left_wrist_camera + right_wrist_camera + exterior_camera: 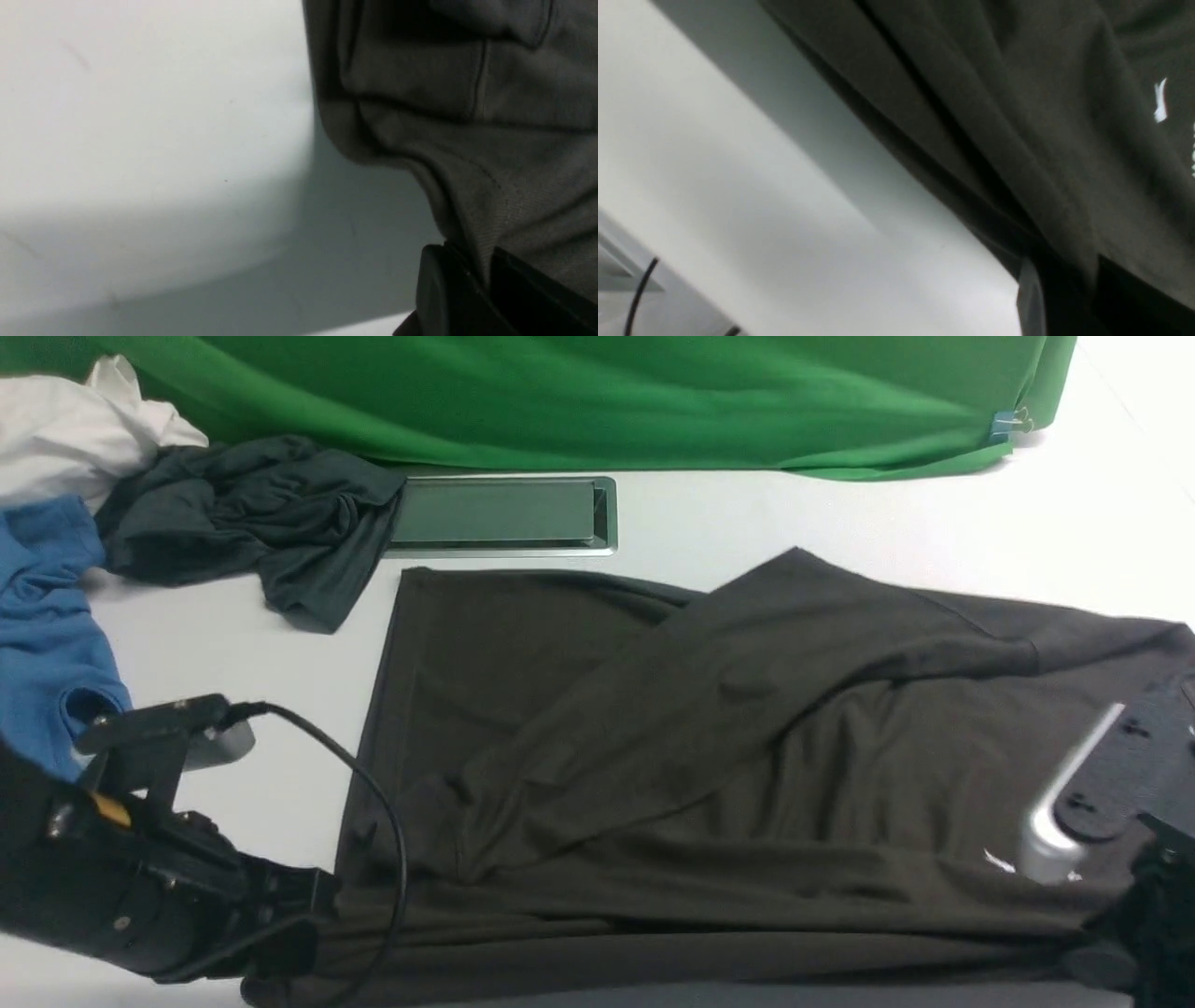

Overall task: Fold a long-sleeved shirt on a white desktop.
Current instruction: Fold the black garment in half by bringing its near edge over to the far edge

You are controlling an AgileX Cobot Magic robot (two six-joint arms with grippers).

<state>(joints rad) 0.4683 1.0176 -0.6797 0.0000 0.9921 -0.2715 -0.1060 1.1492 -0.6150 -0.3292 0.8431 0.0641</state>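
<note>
The long-sleeved shirt (747, 756) is clenched along its near edge by both end effectors, apparently; a joint lift-and-fold is called for.

— How many garments am I seeing lying out there?

— Four: one large dark olive-brown jersey shirt (709, 756), one crumpled teal-grey top (252, 513), one blue cotton piece (47, 616), one white bundle (65, 429).

— And arms?

— Two black robot arms are showing, plus one green backdrop cloth (597, 392) and one metal-rimmed desk hatch (504, 513).
</note>
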